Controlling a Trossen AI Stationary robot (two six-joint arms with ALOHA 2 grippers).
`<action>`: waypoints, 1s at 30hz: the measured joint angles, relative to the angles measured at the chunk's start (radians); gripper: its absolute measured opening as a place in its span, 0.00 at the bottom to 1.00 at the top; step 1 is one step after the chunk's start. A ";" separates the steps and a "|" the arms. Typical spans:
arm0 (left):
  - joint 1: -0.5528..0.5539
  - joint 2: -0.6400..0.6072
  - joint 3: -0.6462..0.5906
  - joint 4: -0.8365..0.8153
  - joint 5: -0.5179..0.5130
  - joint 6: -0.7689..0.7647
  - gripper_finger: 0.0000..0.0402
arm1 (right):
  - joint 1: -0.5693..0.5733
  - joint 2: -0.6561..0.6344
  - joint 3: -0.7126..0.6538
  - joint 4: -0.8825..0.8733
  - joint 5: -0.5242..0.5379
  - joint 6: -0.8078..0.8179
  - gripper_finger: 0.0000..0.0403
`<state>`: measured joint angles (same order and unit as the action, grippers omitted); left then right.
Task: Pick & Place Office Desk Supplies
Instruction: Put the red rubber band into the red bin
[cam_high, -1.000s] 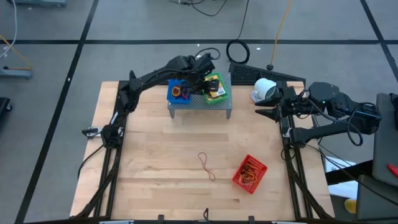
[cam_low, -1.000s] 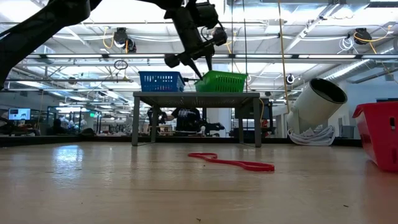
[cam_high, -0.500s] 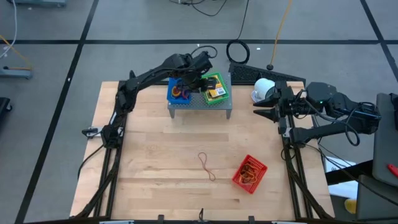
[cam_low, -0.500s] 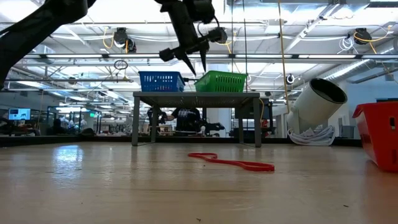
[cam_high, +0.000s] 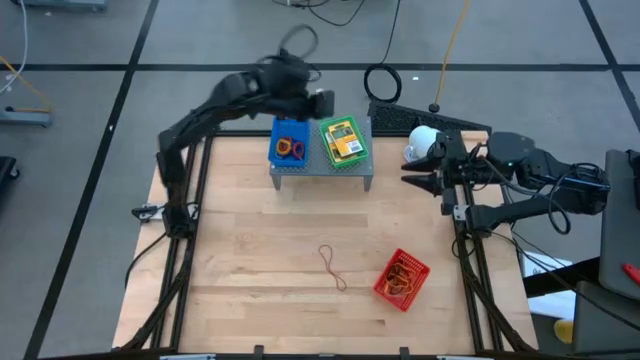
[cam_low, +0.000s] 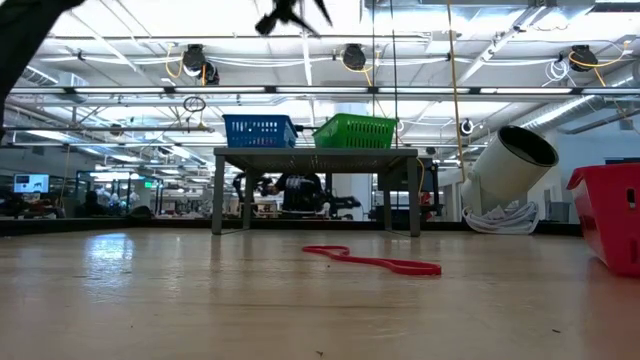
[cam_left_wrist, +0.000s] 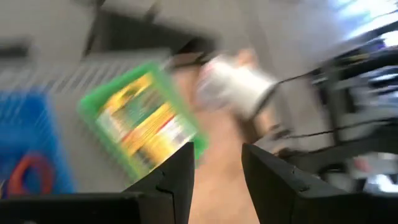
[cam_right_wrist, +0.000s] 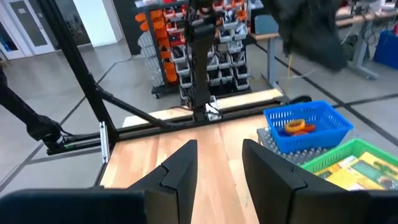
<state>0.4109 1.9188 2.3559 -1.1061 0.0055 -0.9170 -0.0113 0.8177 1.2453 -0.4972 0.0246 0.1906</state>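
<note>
The office supplies lie in several places. We see a yellow packet (cam_high: 344, 140) with a green label in the green basket (cam_high: 327, 127), and orange and purple rings (cam_high: 291, 149) in the blue basket (cam_high: 277, 129); both baskets stand side by side on the grey perforated shelf (cam_high: 358, 169) at the far edge of the wooden surface (cam_high: 250, 260). A red rubber band (cam_high: 332, 266) lies loose mid-surface, and more bands (cam_high: 403, 274) fill the red basket (cam_high: 387, 290) near it. Our left gripper (cam_high: 322, 101) hangs high above the shelf's far side, jaws parted with nothing between them. Our right gripper (cam_high: 415, 179) waits at the surface's right edge, just beside the white round device (cam_high: 424, 144), jaws likewise apart and empty.
</note>
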 joint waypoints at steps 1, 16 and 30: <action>-0.008 -0.026 0.000 0.041 -0.010 0.028 0.35 | 0.000 0.000 0.000 0.010 0.000 -0.005 0.30; -0.277 -0.255 0.001 0.261 -0.142 0.608 0.35 | -0.001 0.038 0.000 0.055 0.080 -0.059 0.30; -0.500 -0.250 0.000 0.184 -0.251 0.761 0.35 | 0.001 0.149 0.000 0.206 -0.001 -0.025 0.30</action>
<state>-0.0895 1.6691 2.3558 -0.9224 -0.2454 -0.1561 -0.0105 0.9670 1.2453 -0.2908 0.0236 0.1652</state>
